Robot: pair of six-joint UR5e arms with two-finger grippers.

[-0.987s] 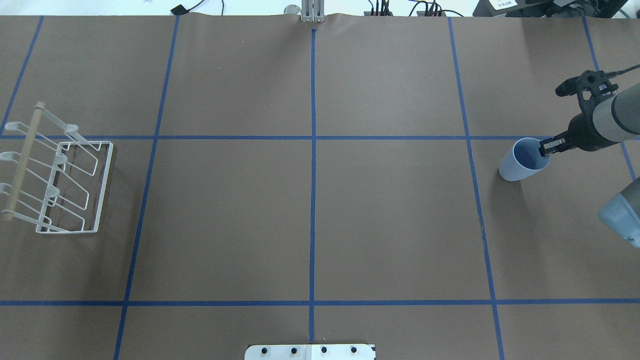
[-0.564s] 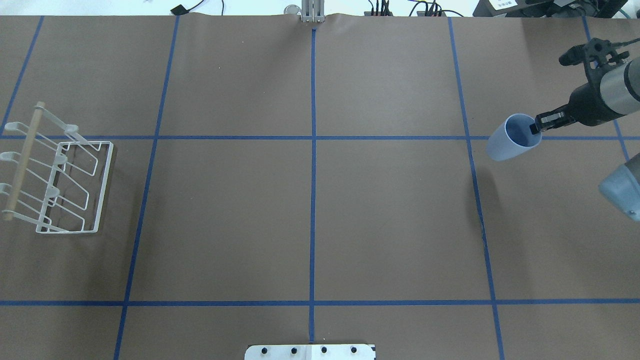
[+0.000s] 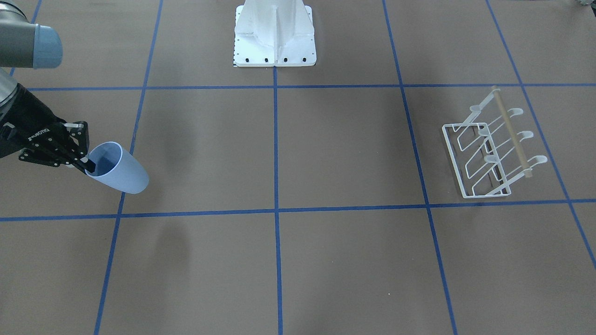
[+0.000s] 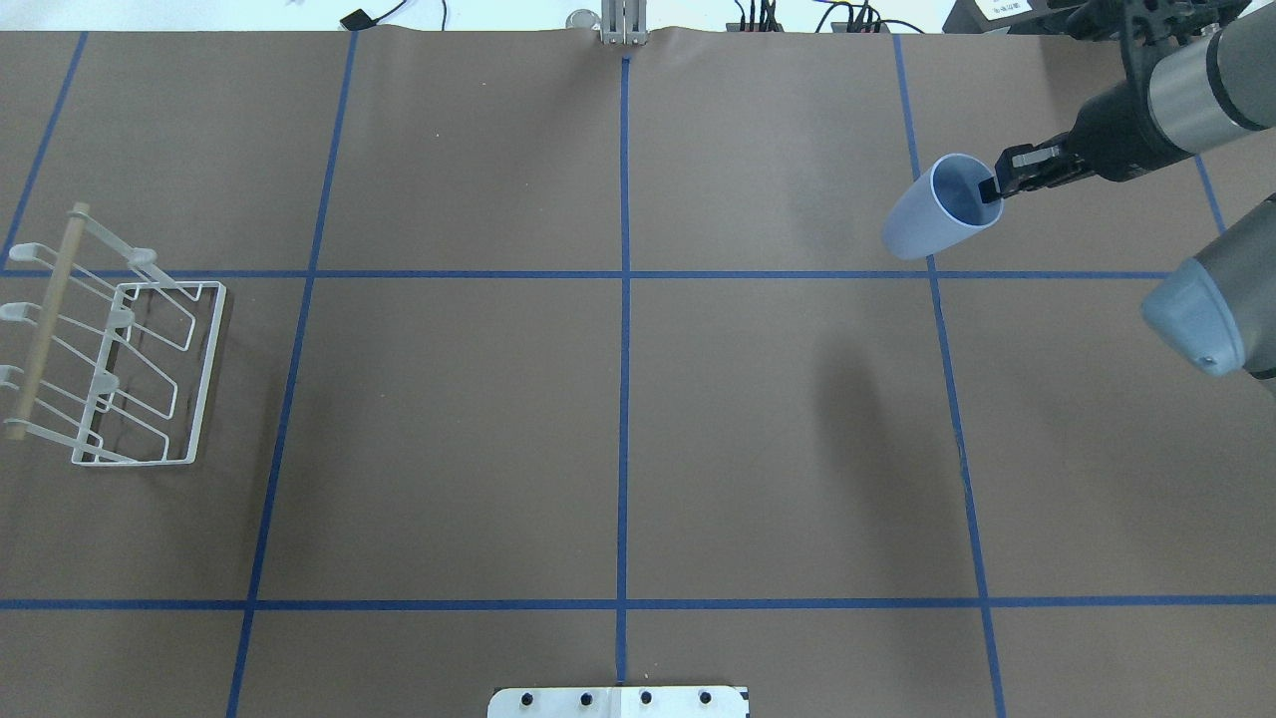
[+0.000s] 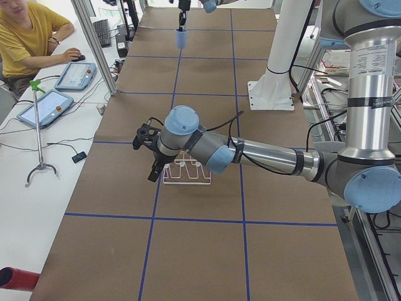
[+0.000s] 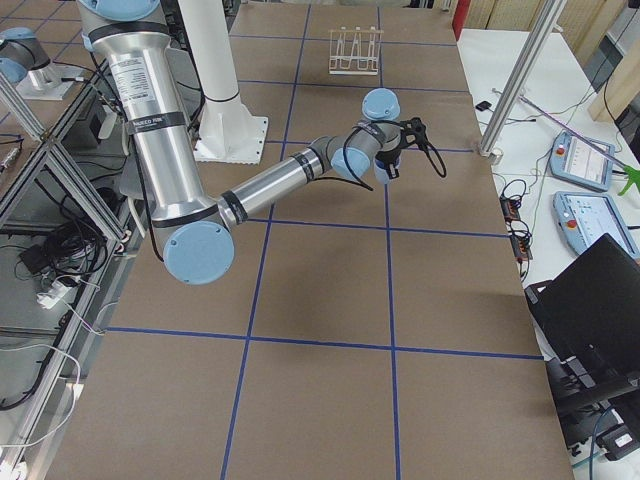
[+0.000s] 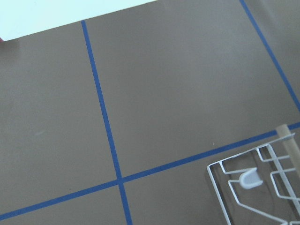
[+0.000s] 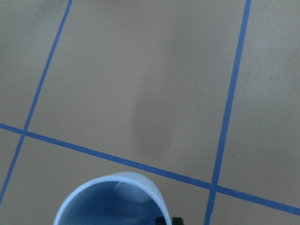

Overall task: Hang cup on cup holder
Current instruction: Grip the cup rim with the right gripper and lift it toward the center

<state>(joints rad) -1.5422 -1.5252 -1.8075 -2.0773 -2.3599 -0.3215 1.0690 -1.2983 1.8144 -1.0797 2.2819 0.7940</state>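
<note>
The light blue cup (image 4: 932,214) hangs tilted in the air over the table's right far part. My right gripper (image 4: 990,189) is shut on its rim, one finger inside the cup. The cup also shows in the front view (image 3: 118,173), with the gripper (image 3: 85,164) on its rim, and in the right wrist view (image 8: 110,201). The white wire cup holder (image 4: 206,371) with its wooden dowel (image 4: 45,319) stands at the table's far left, empty. My left gripper (image 5: 155,172) hovers just beside the holder (image 5: 188,175); I cannot tell whether it is open or shut.
Blue tape lines (image 4: 624,399) divide the brown table. The robot's white base plate (image 4: 618,701) sits at the near edge. An operator in yellow (image 5: 25,37) sits beside the table with tablets (image 5: 78,75).
My right gripper has lifted the cup off the table and carried it leftward and toward the far edge. The cup holder has not moved.
</note>
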